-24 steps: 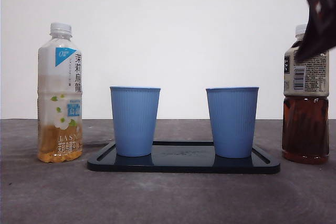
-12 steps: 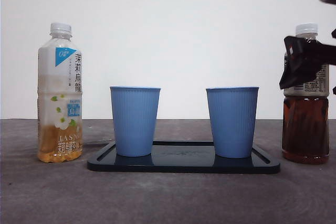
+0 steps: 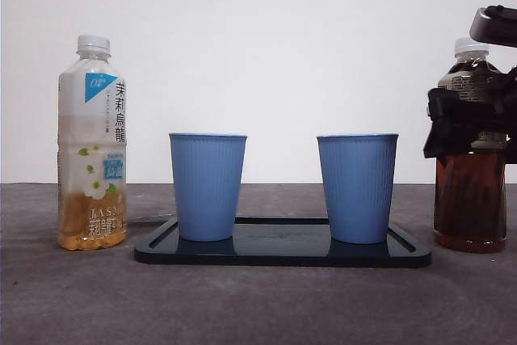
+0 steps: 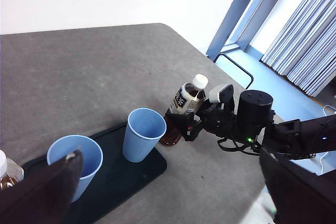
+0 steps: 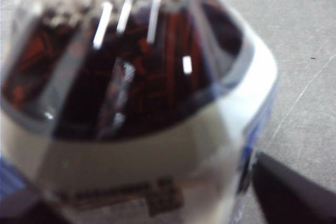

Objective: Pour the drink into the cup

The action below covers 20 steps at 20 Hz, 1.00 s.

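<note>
Two bottles, two cups: all stand upright on the grey bench [image 3: 258, 305], set in a row across the front view.
Pale bottle [image 3: 92, 143]: far left, white cap on, a low band of amber drink at its base; it stands apart from the tray.
Tray [image 3: 283, 254]: dark and flat, in the middle of the bench, carrying both cups.
Left blue cup [image 3: 208, 186]: at the tray's left end, mouth up.
Right blue cup [image 3: 357, 187]: at the tray's right end, mouth up, well apart from the other cup.
Dark tea bottle [image 3: 471, 199]: far right, just beside the tray's end, white cap on, filled with dark brown drink to above its label.
Right gripper [image 3: 468, 123]: at the dark tea bottle's label band, jaws either side of it; whether they press the bottle I cannot tell.
Left gripper [image 4: 173, 192]: held high above the bench, jaws spread wide, holding nothing.
</note>
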{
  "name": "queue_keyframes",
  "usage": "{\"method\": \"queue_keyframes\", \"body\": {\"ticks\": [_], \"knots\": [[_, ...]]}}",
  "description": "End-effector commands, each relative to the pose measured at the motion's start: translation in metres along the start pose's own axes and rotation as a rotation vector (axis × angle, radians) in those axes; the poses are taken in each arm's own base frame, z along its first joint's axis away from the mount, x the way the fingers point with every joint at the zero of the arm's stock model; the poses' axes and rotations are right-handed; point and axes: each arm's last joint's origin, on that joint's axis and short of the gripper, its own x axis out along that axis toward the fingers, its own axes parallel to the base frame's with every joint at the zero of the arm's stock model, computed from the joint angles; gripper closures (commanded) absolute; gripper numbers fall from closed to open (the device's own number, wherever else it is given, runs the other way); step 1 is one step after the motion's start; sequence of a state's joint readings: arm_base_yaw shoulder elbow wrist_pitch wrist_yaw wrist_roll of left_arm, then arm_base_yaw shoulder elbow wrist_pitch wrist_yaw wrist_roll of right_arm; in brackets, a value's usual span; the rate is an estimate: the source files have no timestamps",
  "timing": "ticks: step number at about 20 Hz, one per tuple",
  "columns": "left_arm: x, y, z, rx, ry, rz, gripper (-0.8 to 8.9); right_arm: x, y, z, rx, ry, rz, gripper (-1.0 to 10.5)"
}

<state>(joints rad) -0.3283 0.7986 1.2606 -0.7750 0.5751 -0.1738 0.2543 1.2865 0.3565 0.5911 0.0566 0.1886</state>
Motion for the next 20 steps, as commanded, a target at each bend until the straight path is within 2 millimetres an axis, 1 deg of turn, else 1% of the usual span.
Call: {"method": "queue_keyframes", "body": {"ticks": [1, 4, 7, 9, 11, 15, 17, 20], "knots": [[-0.003, -0.003, 0.006, 0.015, -0.023, -0.007, 2.20, 0.002, 0.001, 0.000, -0.011, -0.003, -0.001, 6.6], [-0.003, -0.003, 0.006, 0.015, -0.023, -0.007, 2.20, 0.002, 0.001, 0.000, -0.021, -0.007, 0.000, 7.8], [-0.003, -0.003, 0.006, 0.018, -0.023, -0.007, 2.20, -0.004, 0.002, 0.008, -0.053, -0.041, 0.013, 8.0], [-0.003, -0.003, 0.006, 0.018, -0.023, -0.007, 2.20, -0.014, 0.005, 0.025, -0.078, -0.018, 0.018, 8.0], [-0.003, -0.003, 0.006, 0.018, -0.023, -0.007, 2.20, -0.026, 0.012, 0.050, -0.164, 0.061, 0.018, 8.0], [-0.003, -0.003, 0.006, 0.019, -0.023, -0.007, 2.20, -0.044, 0.036, 0.101, -0.343, 0.199, 0.071, 8.0], [-0.003, -0.003, 0.006, 0.018, -0.023, -0.007, 2.20, -0.050, 0.046, 0.119, -0.422, 0.253, 0.053, 8.0], [-0.003, -0.003, 0.006, 0.022, -0.023, -0.007, 2.20, -0.052, 0.057, 0.134, -0.539, 0.341, 0.009, 8.0]]}}
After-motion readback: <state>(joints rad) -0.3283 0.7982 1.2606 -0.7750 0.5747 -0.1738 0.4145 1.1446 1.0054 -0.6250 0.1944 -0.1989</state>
